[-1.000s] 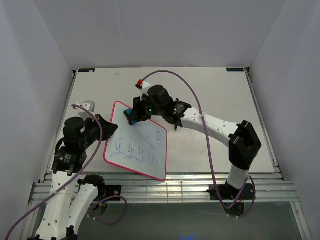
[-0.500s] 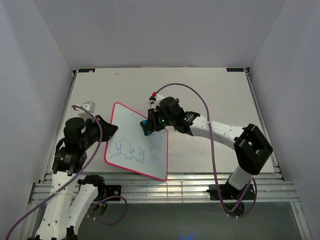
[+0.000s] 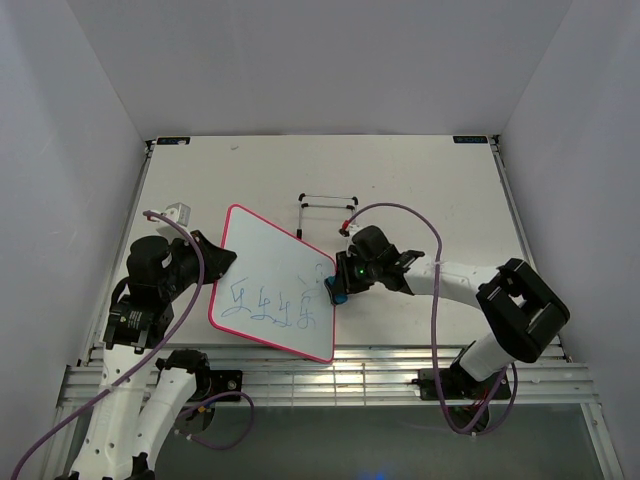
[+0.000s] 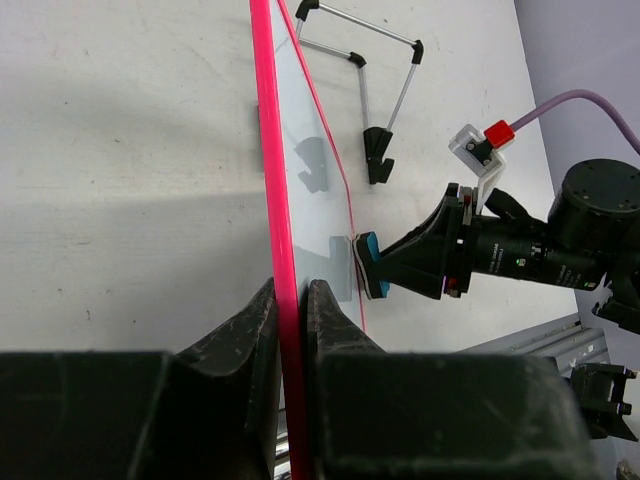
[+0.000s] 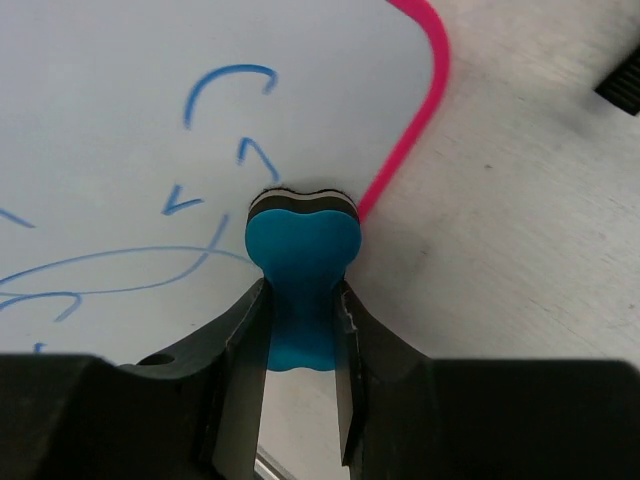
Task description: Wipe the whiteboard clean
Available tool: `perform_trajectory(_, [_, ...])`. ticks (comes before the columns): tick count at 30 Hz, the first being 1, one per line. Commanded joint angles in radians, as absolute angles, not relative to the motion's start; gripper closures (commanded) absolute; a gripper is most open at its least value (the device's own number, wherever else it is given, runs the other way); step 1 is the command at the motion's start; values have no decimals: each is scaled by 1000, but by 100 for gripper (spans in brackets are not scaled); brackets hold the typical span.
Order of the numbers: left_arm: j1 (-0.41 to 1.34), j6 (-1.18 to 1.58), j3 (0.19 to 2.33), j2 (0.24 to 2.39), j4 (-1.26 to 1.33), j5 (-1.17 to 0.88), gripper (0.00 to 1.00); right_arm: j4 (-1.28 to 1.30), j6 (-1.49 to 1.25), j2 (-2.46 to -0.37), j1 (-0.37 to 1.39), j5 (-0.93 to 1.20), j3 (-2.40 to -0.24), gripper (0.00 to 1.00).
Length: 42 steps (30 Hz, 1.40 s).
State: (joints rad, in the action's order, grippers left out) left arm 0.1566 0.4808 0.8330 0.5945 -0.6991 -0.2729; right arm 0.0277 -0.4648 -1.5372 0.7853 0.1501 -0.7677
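Note:
The whiteboard [image 3: 272, 268], white with a pink-red frame, is held tilted on the table with blue scribbles along its lower half. My left gripper [image 3: 214, 262] is shut on its left edge; the left wrist view shows the frame [image 4: 282, 260] pinched between my fingers. My right gripper [image 3: 338, 287] is shut on the small blue eraser [image 5: 298, 268], whose pad presses the board at its right edge, just inside the frame [image 5: 420, 120]. Blue marks [image 5: 215, 90] sit above and left of the eraser. The eraser also shows in the left wrist view [image 4: 368, 264].
A thin silver wire stand [image 3: 328, 208] sits on the table behind the board, also in the left wrist view [image 4: 372, 70]. The table's front rail [image 3: 400, 365] runs along the near edge. White walls enclose the table.
My right gripper has swept the eraser from the board's upper middle down and right to its right edge. The scribbles on the upper right are partly gone. The wire stand has come into view.

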Motion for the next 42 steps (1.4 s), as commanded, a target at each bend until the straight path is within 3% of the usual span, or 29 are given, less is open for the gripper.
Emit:
perform_trajectory(1, [166,408,859,595,-703,-261,100,-90,-471,-1488,822,230,-790,79])
perform_trajectory(11, [166,413,861,594,-706,-247,100,-267,-548,-1511,905,376,-917,80])
perform_trajectory(29, [166,413,861,598,-706,-253,100,-164,-449,-1509,776,143,-680,81])
perform_trajectory(35, [166,411,859,603,-706,-255,100,-305,-463,-1511,791,320,-661,84])
perform_trajectory(42, [166,419,858,609,-704,-253,100,-498,-506,-1516,955,379,-689,84])
